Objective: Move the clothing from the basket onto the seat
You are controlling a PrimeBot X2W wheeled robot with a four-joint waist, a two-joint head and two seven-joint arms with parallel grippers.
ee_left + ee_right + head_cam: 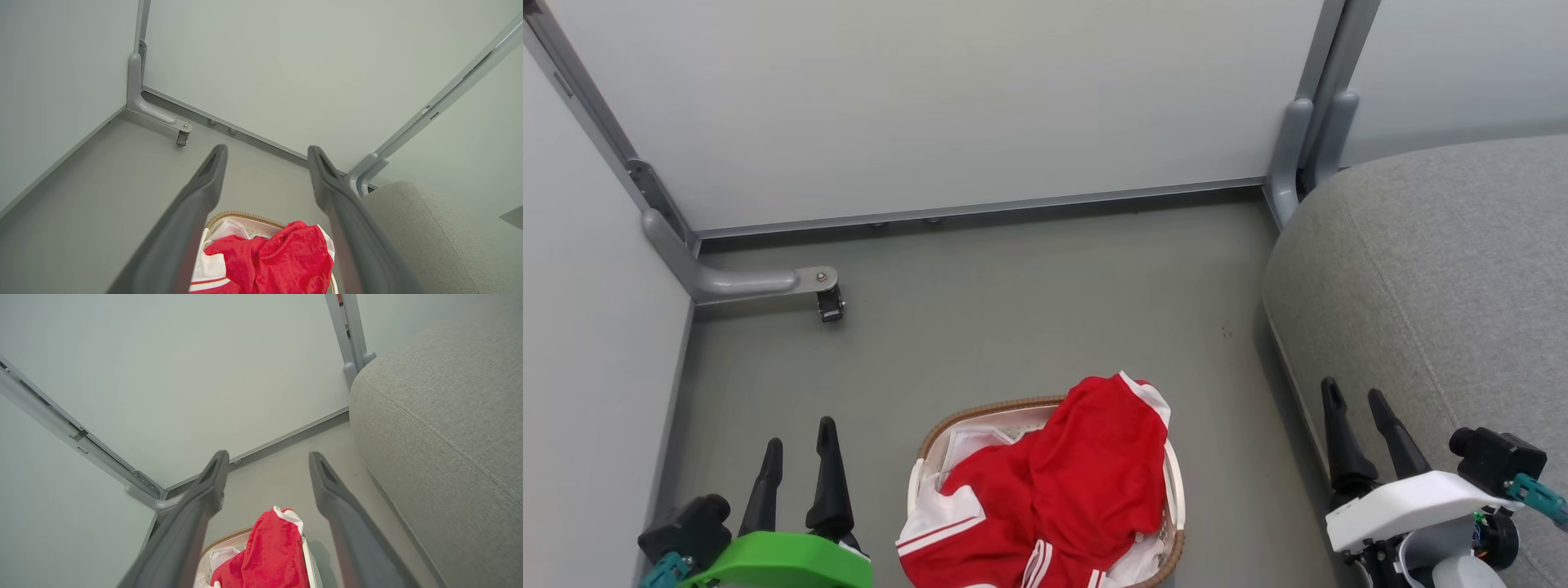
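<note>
Between my two pincers, on the floor (1013,310), red clothing (1062,482) heaps in the basket (980,412), one fold spilling over the edge nearer the right pincer (1352,389). It and the left pincer (800,433) both hang released, holding nothing. The seat (1437,269) lies just beside the right pincer. I judge that a deep pinch could snag the white liner (968,445) or drag the basket along.
</note>
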